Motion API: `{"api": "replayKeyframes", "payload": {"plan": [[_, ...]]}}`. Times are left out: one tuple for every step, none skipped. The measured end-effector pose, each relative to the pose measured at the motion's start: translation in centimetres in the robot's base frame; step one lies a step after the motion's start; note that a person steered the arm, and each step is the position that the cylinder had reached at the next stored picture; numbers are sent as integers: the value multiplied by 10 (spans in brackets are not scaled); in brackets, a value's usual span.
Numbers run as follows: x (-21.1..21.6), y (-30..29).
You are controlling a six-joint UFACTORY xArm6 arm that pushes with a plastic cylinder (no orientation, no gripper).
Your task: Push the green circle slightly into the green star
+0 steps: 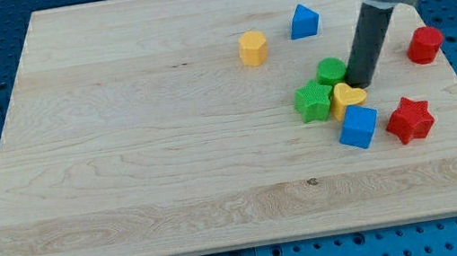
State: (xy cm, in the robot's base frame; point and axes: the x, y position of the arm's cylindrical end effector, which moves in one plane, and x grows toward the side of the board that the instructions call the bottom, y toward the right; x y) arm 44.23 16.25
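Note:
The green circle (331,71) sits right of the board's middle, touching the green star (314,102) just below and left of it. My tip (357,85) rests on the board right next to the green circle's lower right side, above the yellow heart (349,97). The dark rod rises from there towards the view's top right.
A blue cube (358,127) lies below the yellow heart. A red star (410,120) is to its right. A red cylinder (424,44) sits near the right edge. A yellow hexagon (253,48) and a blue triangle (304,21) lie towards the top. The wooden board (142,159) carries them all.

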Motion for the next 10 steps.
{"api": "replayKeyframes", "payload": {"plan": [[0, -27], [0, -39], [-3, -39], [-7, -30], [-11, -22], [-20, -22], [-32, -25], [-53, -42], [-62, -51], [-63, -65]]}}
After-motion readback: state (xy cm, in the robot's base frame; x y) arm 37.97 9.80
